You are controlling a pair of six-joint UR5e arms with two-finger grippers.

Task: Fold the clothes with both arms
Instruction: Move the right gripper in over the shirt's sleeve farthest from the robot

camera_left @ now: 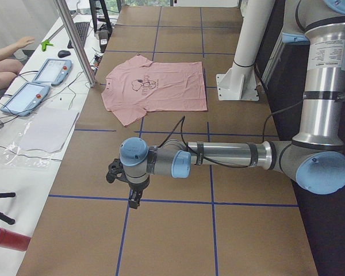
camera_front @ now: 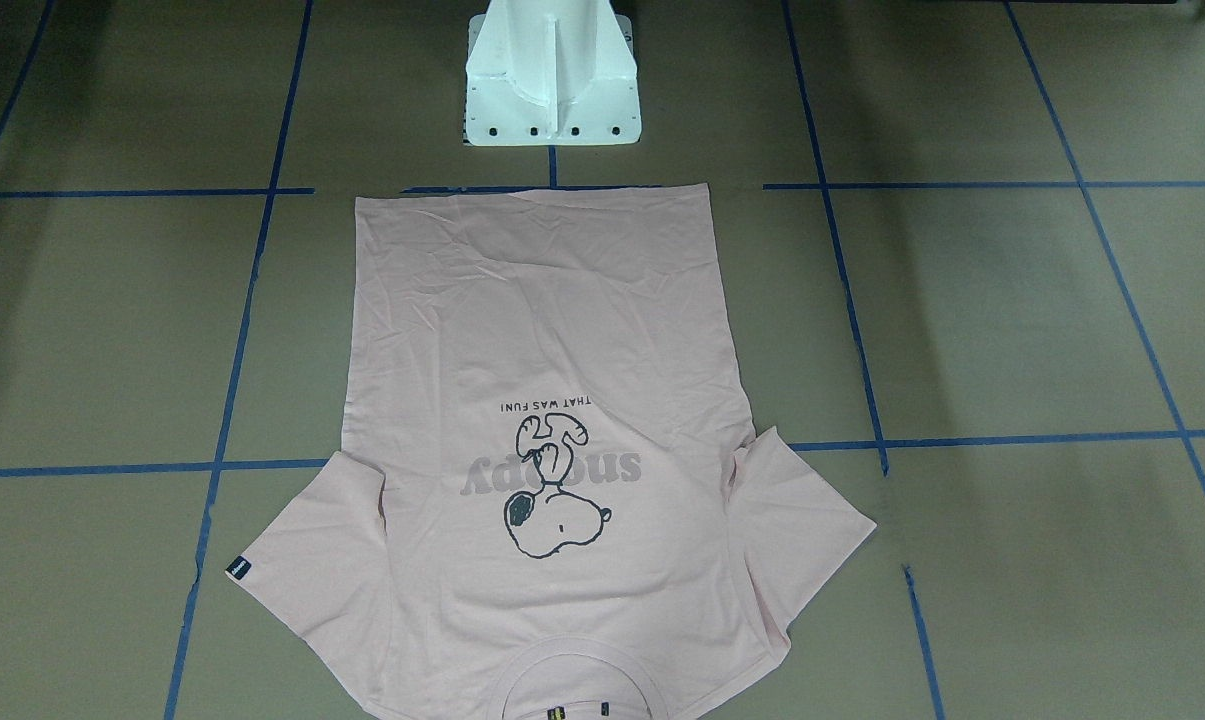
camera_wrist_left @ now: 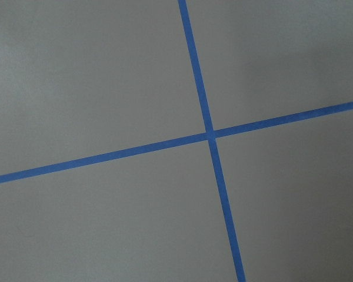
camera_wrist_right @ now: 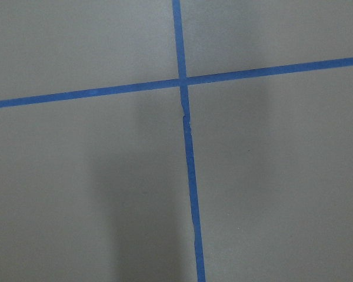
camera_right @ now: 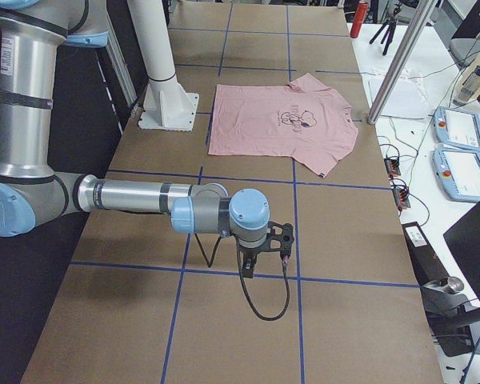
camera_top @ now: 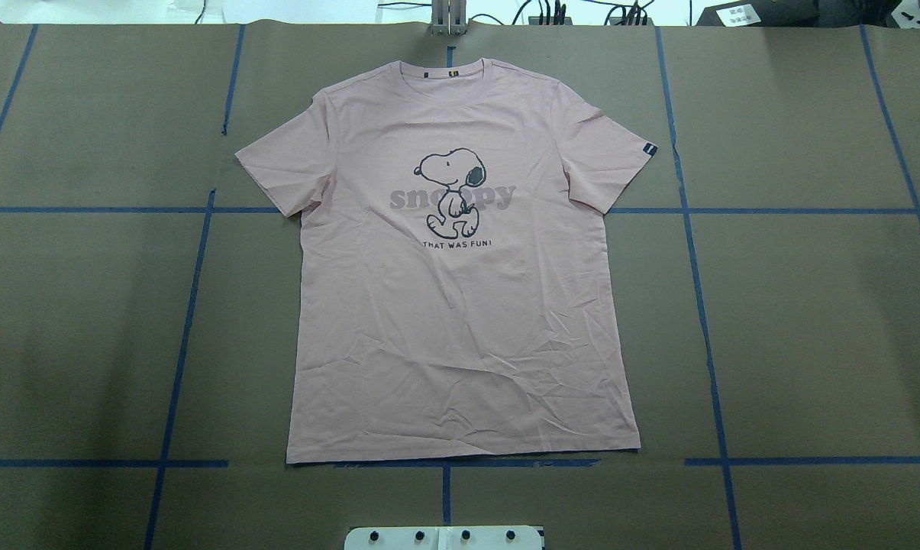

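Observation:
The pale pink T-shirt [camera_top: 460, 321] lies flat and spread out, print side up, in the middle of the table, with its collar on the far side from the robot's base. It also shows in the front-facing view [camera_front: 552, 330] and both side views [camera_left: 155, 86] [camera_right: 280, 120]. Neither arm is in the overhead or front-facing view. My left gripper [camera_left: 134, 198] points down over bare table, far from the shirt. My right gripper [camera_right: 246, 269] does the same at the other end. I cannot tell whether either is open or shut. Both wrist views show only table and blue tape.
The white pedestal base [camera_front: 552, 90] stands just behind the shirt's hem. Blue tape lines [camera_top: 192, 305] grid the brown table. A metal pole [camera_left: 75, 40] stands by the shirt's collar. Tablets [camera_left: 23, 98] and a person's hand [camera_left: 11, 49] are on the operators' side table.

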